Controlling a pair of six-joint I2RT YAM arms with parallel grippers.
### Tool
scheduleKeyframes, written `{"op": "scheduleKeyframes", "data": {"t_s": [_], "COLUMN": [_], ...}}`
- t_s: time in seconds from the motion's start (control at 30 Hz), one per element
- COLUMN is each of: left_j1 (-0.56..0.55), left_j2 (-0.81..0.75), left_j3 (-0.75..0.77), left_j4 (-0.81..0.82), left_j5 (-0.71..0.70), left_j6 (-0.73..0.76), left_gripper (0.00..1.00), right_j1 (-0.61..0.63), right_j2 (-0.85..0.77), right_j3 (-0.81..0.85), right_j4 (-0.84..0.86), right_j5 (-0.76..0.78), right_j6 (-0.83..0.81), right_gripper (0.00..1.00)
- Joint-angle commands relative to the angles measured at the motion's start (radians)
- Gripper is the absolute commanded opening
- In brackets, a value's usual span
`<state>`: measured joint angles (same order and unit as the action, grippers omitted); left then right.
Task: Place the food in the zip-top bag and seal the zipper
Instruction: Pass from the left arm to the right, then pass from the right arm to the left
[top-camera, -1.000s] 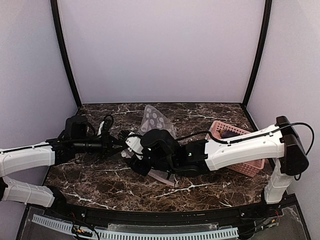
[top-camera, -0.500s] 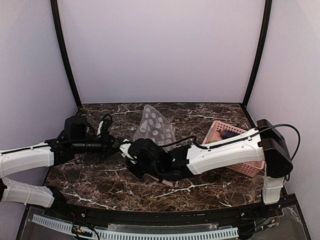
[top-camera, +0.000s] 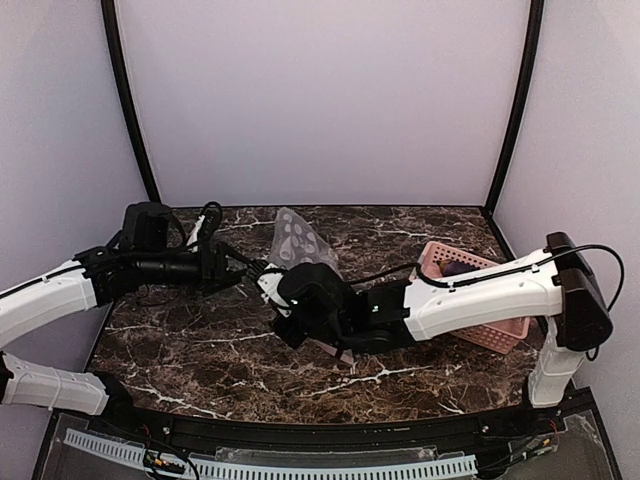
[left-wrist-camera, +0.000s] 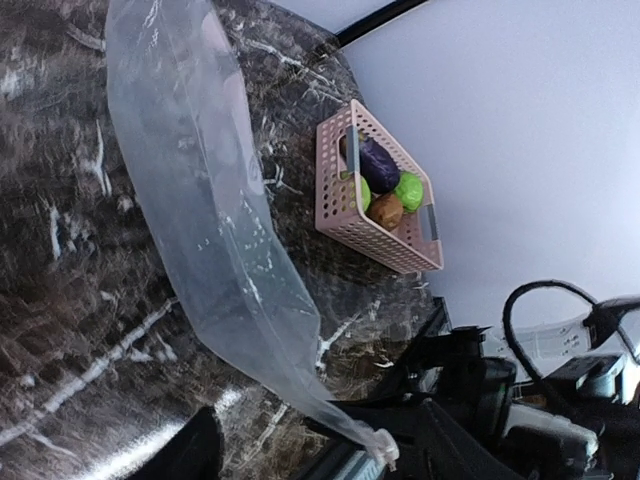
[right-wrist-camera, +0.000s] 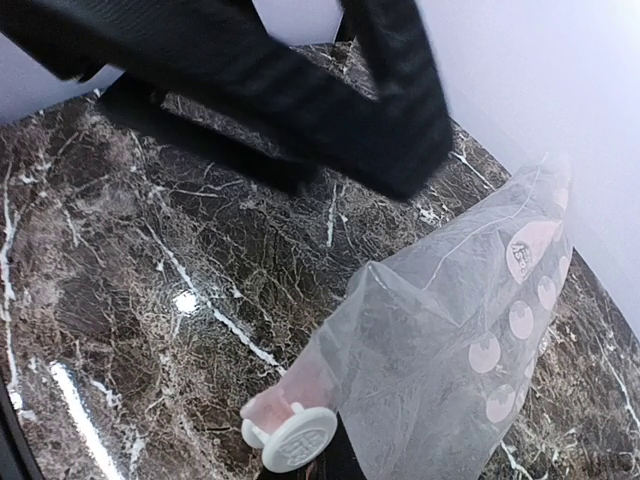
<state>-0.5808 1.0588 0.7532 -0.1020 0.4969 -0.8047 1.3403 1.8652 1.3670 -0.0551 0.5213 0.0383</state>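
Three pale walls (top-camera: 320, 100), dark marbled tabletop (top-camera: 200, 360)

A pink basket (top-camera: 503, 338) with slots in its sides sits on the right side of the worktop (top-camera: 190, 365), close to the right wall. The worktop is dark brown stone with thin white lines. Pale purple walls (top-camera: 320, 100) stand at the left, far and right sides. Two black posts (top-camera: 127, 100) rise in the far corners. A white strip with slots (top-camera: 300, 468) runs along the near edge.
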Motion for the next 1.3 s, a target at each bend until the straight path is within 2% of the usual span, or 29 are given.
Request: {"op": "scheduleKeyframes", "data": {"t_s": [0.0,0.1,0.17,0.4,0.5,0.57,0.77,0.87,1.0,1.13,1.27], "left_j1": [-0.001,-0.002,-0.002,-0.003,-0.002,-0.003,-0.003,-0.010,-0.043,-0.081,-0.149], "left_j2": [-0.020,0.002,0.021,0.093,0.153,0.179,0.201,0.202,0.192,0.209,0.267], "left_j3": [0.161,0.264,0.318,0.486,0.609,0.662,0.676,0.649,0.584,0.529,0.516], "left_j4": [-0.330,-0.445,-0.471,-0.429,-0.428,-0.401,-0.241,-0.214,-0.124,-0.024,-0.045], "left_j5": [-0.150,-0.262,-0.284,-0.225,-0.269,-0.249,0.012,0.180,0.327,0.428,0.453], "left_j6": [0.255,0.389,0.477,0.756,0.826,0.857,0.863,0.856,0.833,0.760,0.773], "left_gripper": [0.77,0.89,0.92,0.94,0.95,0.95,0.96,0.97,0.99,0.99,0.99], "right_j1": [-0.070,-0.134,-0.180,-0.291,-0.297,-0.297,-0.296,-0.307,-0.357,-0.392,-0.394], "right_j2": [-0.163,-0.249,-0.305,-0.435,-0.477,-0.499,-0.557,-0.577,-0.562,-0.503,-0.458], "right_j3": [-0.077,-0.113,-0.134,-0.102,-0.049,-0.015,0.059,0.045,0.006,-0.025,-0.049], "right_j4": [-0.011,-0.050,-0.071,-0.154,-0.202,-0.238,-0.324,-0.335,-0.332,-0.316,-0.275], "right_j5": [-0.133,-0.256,-0.352,-0.683,-0.795,-0.858,-1.004,-1.042,-1.085,-1.171,-1.262], "right_j6": [0.067,0.103,0.123,0.145,0.132,0.129,0.128,0.127,0.154,0.175,0.176], "right_gripper": [0.00,0.00,0.00,0.00,0.00,0.00,0.00,0.00,0.00,0.00,0.00]}}
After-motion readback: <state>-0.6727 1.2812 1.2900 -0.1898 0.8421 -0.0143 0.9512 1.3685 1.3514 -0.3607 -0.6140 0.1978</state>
